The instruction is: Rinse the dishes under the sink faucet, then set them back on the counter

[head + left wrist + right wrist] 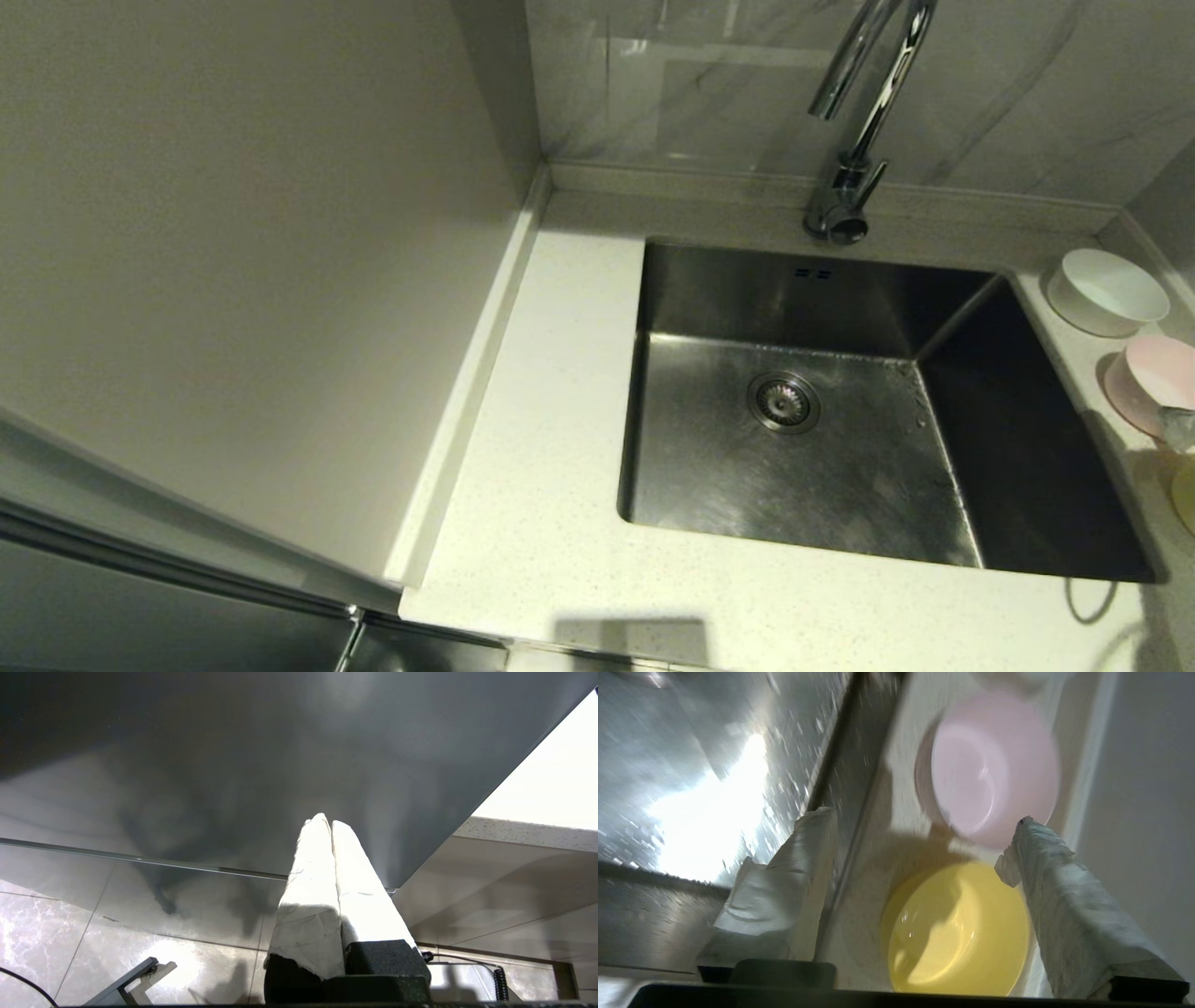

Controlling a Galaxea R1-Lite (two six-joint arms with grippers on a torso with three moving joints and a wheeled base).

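Three bowls stand in a row on the counter (551,392) strip to the right of the sink (794,467): a white bowl (1106,291) farthest back, a pale pink bowl (1153,383) in the middle, and a pale yellow bowl (1186,495) nearest, cut off by the picture's edge. My right gripper (924,819) hangs open above the yellow bowl (957,933), just short of the pink bowl (994,765), and holds nothing. Its cloth-wrapped fingers (1055,882) stand wide apart. A finger's tip (1178,429) shows at the right edge. The chrome faucet (854,121) rises behind the sink. My left gripper (325,821) is shut and empty.
The left arm is parked low, outside the head view, facing a grey cabinet front (233,765) and a tiled floor (70,933). Grey wall panels (233,233) close off the counter's left and back. The round drain strainer (782,401) sits in the sink's floor, with water drops nearby.
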